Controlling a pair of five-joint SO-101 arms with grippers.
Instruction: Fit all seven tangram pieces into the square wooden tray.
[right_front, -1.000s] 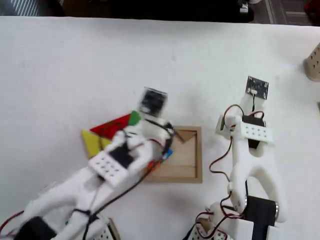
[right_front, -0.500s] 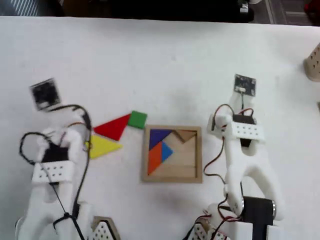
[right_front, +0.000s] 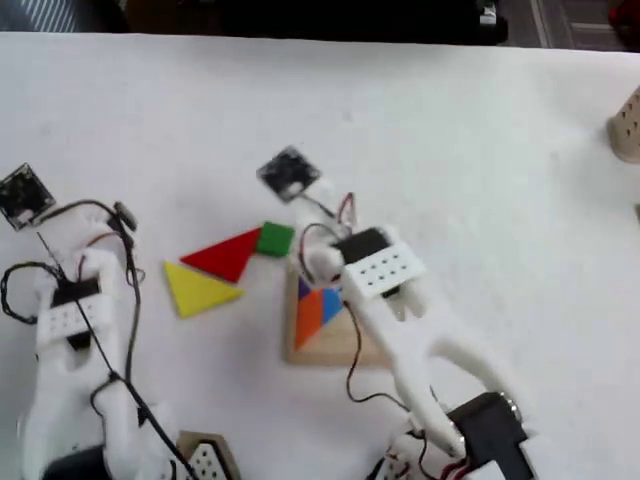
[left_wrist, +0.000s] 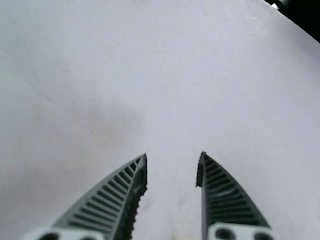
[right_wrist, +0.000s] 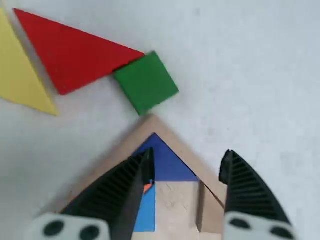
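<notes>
The right gripper (right_wrist: 186, 167) hangs with its jaws spread wide and nothing between them, right above one corner of the tray (right_wrist: 176, 142). Between the dark ribbed fingers (right_wrist: 125, 187), a purple triangle (right_wrist: 167, 162) lies tucked into that corner. A blue piece (right_wrist: 146, 212) lies against it, with a sliver of an orange piece (right_wrist: 147, 188) beside. On the far side of the bare wooden floor there is a wood-coloured block (right_wrist: 209, 215), which may be another piece lying against the rim, though this is hard to tell.

Just outside the tray corner, a green square (right_wrist: 146, 82) lies on the white table (right_front: 450, 120). It touches the tip of a red triangle (right_wrist: 70, 52). A yellow triangle (right_wrist: 20, 80) lies just beside the red one (all three flat on the table, none in the tray). From above, the right arm lies across most of the tray, and the orange and blue pieces show at its near-left side.

The left gripper (left_wrist: 172, 167) is well apart from all of this, over bare table at the left side. Its jaws are parted and hold nothing.
</notes>
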